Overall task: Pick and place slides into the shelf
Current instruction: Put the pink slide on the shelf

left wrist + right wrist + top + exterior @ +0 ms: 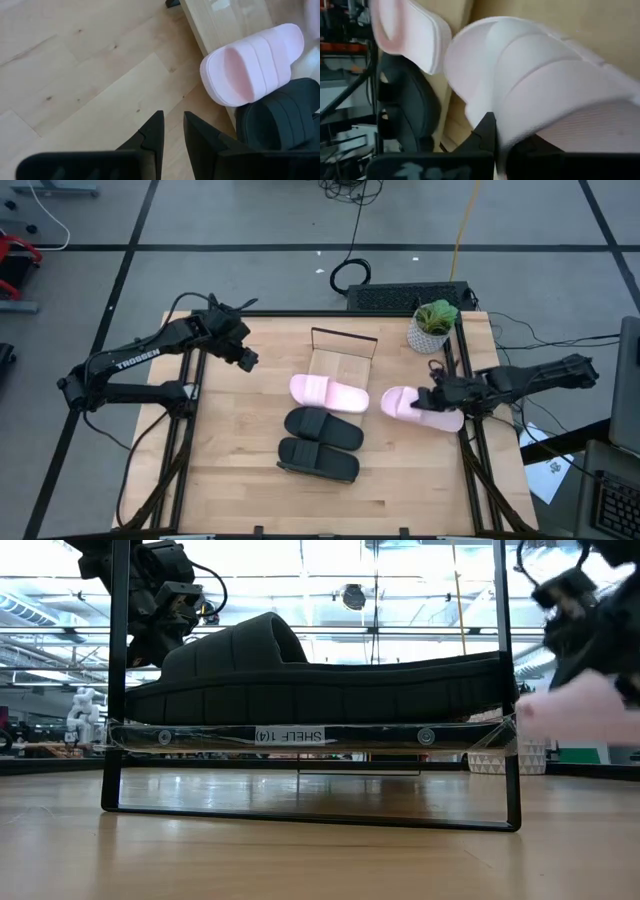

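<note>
The shelf [338,364] is a light-wood board with a dark wire frame, running near to far down the table's middle. On it lie one pink slide [328,392] and two black slides [322,427] [318,460]; the nearest black one [300,670] fills the low view. My right gripper [441,394] is shut on the second pink slide [420,408] near the table's right edge. My left gripper [246,356] hovers over bare wood left of the shelf's far end. Its fingers [173,131] stand narrowly open and touch nothing. My right gripper comes in slanting down from the table's right side and pinches the pink slide at its side edge by the ribbed strap [520,95]. One dark finger [485,131] shows against the sole; the slide hides the other. The slide [575,710] is lifted clear, about level.
A small potted plant [432,328] stands at the table's far right corner, close to my right arm. A keyboard [405,297] lies beyond the far edge. Bare tabletop [240,440] spreads left of the shelf. The shelf's far end [340,355] holds no slide.
</note>
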Robot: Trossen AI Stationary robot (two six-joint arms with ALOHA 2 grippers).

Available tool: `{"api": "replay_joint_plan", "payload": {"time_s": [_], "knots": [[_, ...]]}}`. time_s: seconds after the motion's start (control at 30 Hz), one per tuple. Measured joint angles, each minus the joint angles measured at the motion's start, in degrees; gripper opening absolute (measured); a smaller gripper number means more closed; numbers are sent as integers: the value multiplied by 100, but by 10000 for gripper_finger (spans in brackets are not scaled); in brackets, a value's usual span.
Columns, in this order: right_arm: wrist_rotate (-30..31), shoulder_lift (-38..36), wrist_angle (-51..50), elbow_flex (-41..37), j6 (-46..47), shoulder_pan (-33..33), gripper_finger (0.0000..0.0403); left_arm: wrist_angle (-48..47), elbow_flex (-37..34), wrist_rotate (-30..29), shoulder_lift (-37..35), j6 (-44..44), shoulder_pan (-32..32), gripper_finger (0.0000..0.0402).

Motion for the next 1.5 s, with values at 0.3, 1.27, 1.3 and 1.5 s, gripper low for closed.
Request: {"api": "replay_joint_plan", "payload": {"time_s": [0.3,1.27,1.3,1.5], "knots": [[1667,442,1338,1169,-1331,-113,1,95,0,-15,0,9,4,70],[-2205,5975,4544,3866,-3796,-2904,0,270,0,37,0,-270,-4,70],[-2243,6033,4538,3866,-3769,-2905,0,271,0,28,0,-262,-4,70],[-2191,6116,4225,3866,-3712,-2889,0,279,0,14,0,-245,-4,70]]}}
